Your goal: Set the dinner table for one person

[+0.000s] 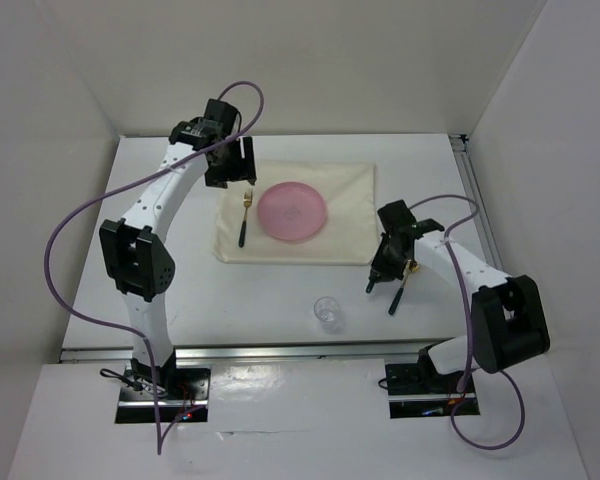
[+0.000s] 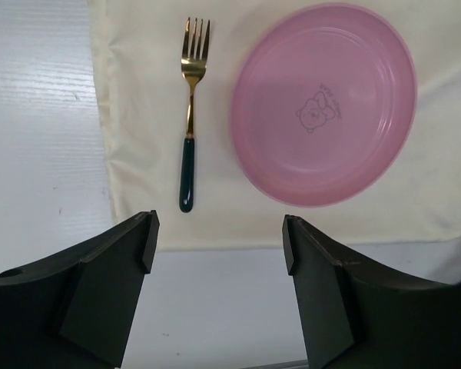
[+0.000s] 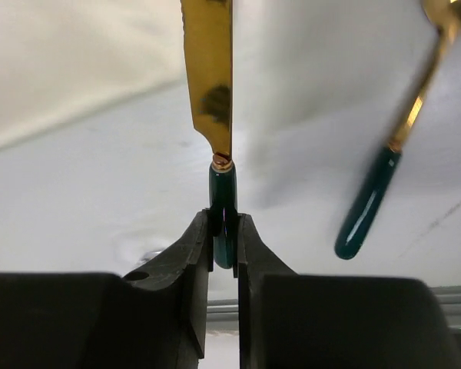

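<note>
On the white dinner table (image 1: pixel 180 300) lies a cream cloth (image 1: pixel 352 205) with a pink plate (image 1: pixel 293 211) at its middle. A gold fork (image 2: pixel 190 115) with a dark green handle lies on the cloth left of the plate (image 2: pixel 323 104). My left gripper (image 2: pixel 219 240) hangs open above the cloth's far left part, holding nothing. Just off the cloth's right edge, my right gripper (image 3: pixel 224 231) is shut on the green handle of a gold-bladed knife (image 3: pixel 211 77), whose blade points away from the fingers.
A second utensil (image 3: pixel 366 211) with a green handle and gold stem lies on the table just right of the right gripper (image 1: pixel 380 272). A small clear glass (image 1: pixel 327 312) stands in front of the cloth, near the table's front edge.
</note>
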Robot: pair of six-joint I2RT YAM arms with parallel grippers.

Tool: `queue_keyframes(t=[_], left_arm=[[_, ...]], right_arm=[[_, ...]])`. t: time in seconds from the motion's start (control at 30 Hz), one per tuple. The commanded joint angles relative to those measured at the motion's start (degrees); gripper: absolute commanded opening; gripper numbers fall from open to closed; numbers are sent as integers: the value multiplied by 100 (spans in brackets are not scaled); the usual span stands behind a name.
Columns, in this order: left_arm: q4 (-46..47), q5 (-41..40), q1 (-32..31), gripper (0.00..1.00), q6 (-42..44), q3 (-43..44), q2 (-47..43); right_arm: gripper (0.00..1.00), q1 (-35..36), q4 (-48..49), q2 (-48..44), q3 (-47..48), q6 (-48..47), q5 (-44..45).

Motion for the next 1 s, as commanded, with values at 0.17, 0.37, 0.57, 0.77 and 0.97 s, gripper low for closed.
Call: queue_keyframes(t=[0.17, 0.37, 0.57, 0.77, 0.97], left_arm=[[-141, 111, -5, 83, -139, -101, -512], [-194, 58, -5, 83, -139, -400, -627], [-194, 6, -5, 83, -139, -515, -750], [-194, 6, -5, 83, -139, -629, -802], [-194, 6, -5, 83, -139, -682, -802]], right_arm=[[0, 123, 69, 1541, 2555, -1455, -292], [0, 175, -239, 3274, 4507, -2029, -302], [0, 175, -353, 4144, 5238, -2274, -249], [10, 175, -239, 4409, 5300, -2275, -434], [35, 175, -239, 4462, 5300, -2117, -495]])
